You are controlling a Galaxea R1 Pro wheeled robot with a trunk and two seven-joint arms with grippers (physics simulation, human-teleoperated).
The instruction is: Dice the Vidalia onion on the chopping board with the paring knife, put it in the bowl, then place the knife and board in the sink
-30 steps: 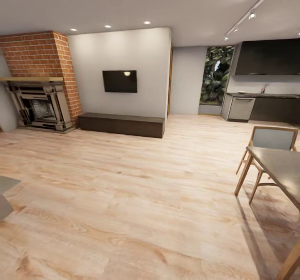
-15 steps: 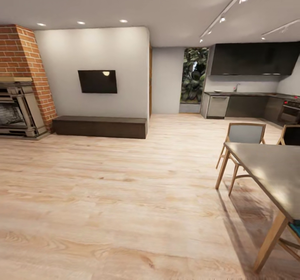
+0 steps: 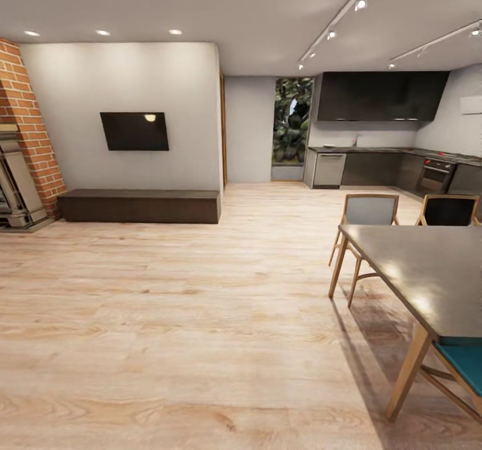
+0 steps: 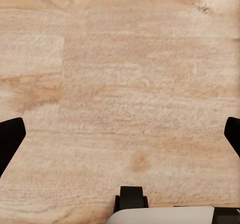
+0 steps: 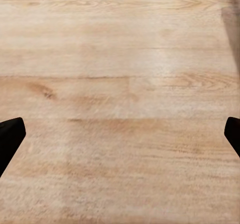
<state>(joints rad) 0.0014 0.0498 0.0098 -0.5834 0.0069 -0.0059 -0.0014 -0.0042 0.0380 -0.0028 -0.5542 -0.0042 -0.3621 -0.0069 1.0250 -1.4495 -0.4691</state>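
The kitchen lies far off at the back right, where the grey countertop (image 3: 375, 149) runs over dark cabinets. A thin tap (image 3: 357, 140) stands on it, and the sink beside it is too small to make out. The Vidalia onion, chopping board, paring knife and bowl are out of view. My left gripper (image 4: 120, 139) is open over bare wooden floor, its black fingertips (image 4: 10, 141) far apart. My right gripper (image 5: 120, 134) is open the same way above the floor, with nothing between its fingertips (image 5: 10, 134).
A dark dining table (image 3: 428, 269) with wooden legs stands close on the right, with two chairs (image 3: 365, 212) behind it and a teal-seated one (image 3: 465, 363) in front. A low bench (image 3: 139, 205), a wall TV (image 3: 135, 131) and a brick fireplace (image 3: 23, 122) lie left. Wooden floor (image 3: 268, 222) leads to the kitchen.
The head view has swung to the right: the fireplace has slid to the left edge, and more of the kitchen and dining table has come in. That is camera motion, not the things moving.
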